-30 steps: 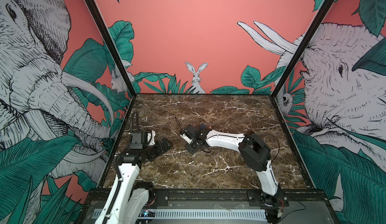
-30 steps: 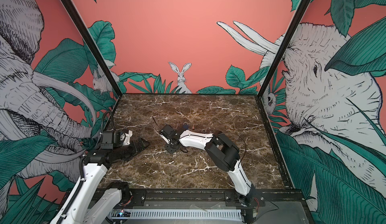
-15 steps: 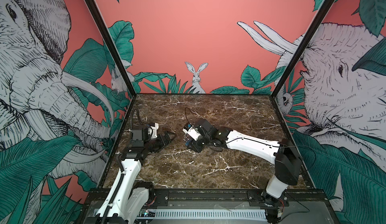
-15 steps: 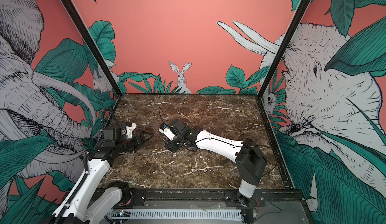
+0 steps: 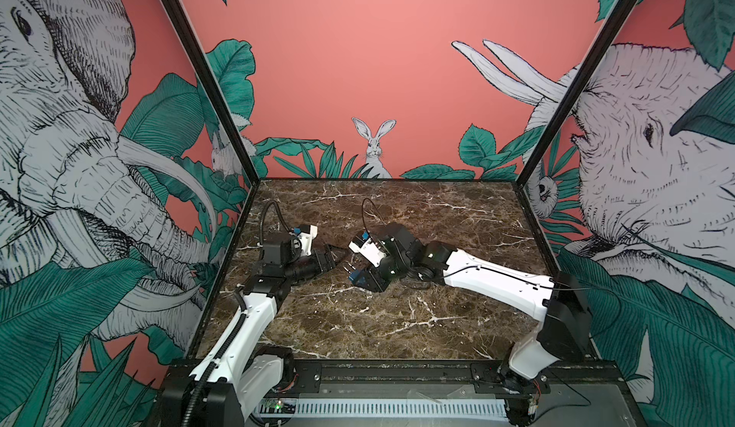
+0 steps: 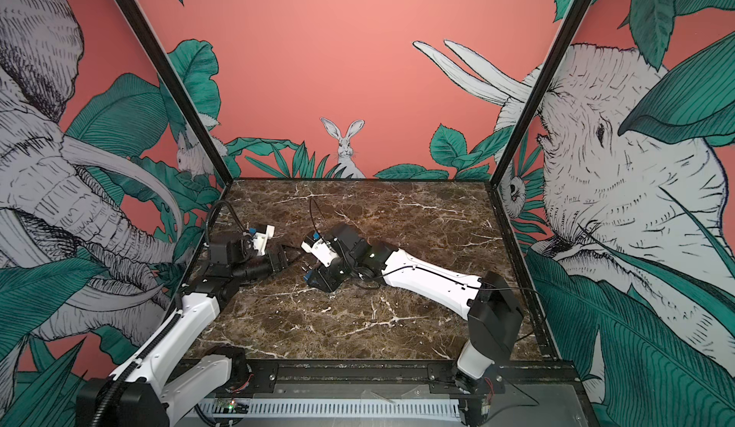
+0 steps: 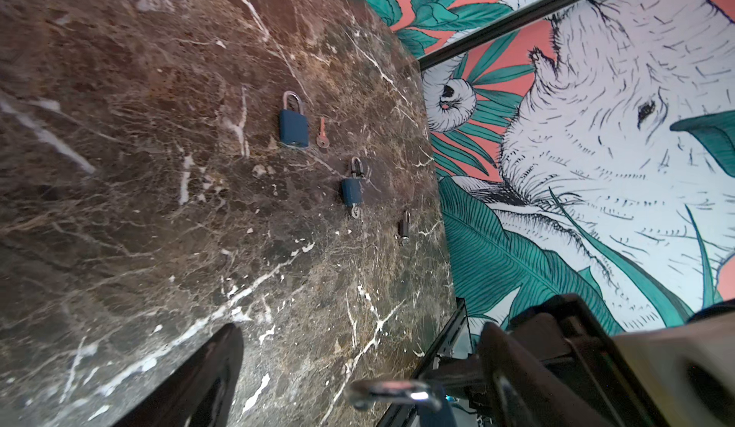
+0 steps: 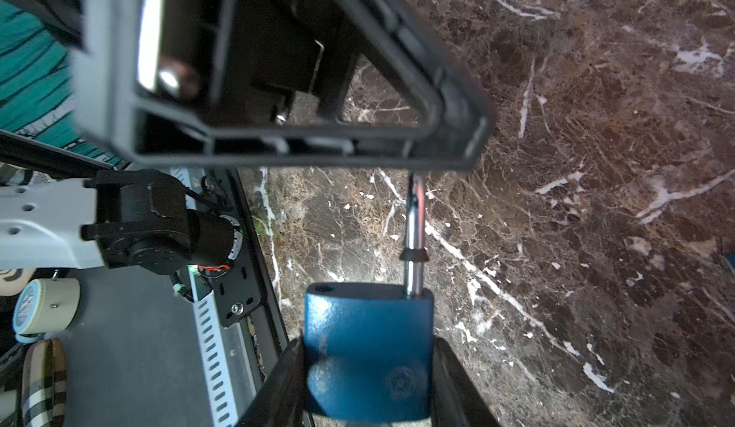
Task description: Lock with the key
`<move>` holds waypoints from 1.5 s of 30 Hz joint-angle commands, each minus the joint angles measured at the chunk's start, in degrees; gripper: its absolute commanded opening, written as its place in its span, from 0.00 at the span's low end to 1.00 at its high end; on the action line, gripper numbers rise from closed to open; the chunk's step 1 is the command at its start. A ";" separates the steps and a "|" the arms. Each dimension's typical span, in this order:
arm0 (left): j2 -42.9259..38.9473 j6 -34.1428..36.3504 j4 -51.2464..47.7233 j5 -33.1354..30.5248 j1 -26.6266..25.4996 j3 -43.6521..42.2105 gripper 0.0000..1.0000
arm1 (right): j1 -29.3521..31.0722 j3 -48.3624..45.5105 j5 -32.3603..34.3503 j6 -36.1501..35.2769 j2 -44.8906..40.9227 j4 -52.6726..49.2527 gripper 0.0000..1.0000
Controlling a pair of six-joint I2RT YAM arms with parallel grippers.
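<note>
my right gripper [image 8: 368,381] is clamped on the flat sides of a blue padlock [image 8: 368,325], holding it well above the table [image 8: 596,206] near the middle, between my two arms. its shackle [image 8: 414,222] stands raised: one leg sits in the body and the other hole is bare. my left gripper [image 7: 362,345] is spread wide, with the bend of the shackle between its fingers [image 7: 207,365]. i cannot tell whether either finger touches the steel.

a loose key [image 7: 323,136] lies flat on the table well away from me, just beside a second padlock [image 7: 293,128]. a third padlock [image 7: 352,190] lies farther along. the underside of the lock i hold is hidden, so i cannot tell if a key is in it.

what worries me:
- the free leg is hidden, so i cannot see that it is over its hole. if my left gripper presses down out of line, the leg would land on top of the body. that would lever the lock round in my right gripper, which bears only on smooth paint.
- the polished bend could slide out as my left fingers close from so wide.
- a dropped lock would likely skid on the stone.
- the loose key is thin and flat on a hard surface, so it is easier to shove than to lift.
</note>
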 commanded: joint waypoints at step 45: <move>-7.76 -2.56 4.68 1.02 -2.32 -2.76 0.48 | -2.31 0.88 -7.14 6.22 1.71 9.64 0.11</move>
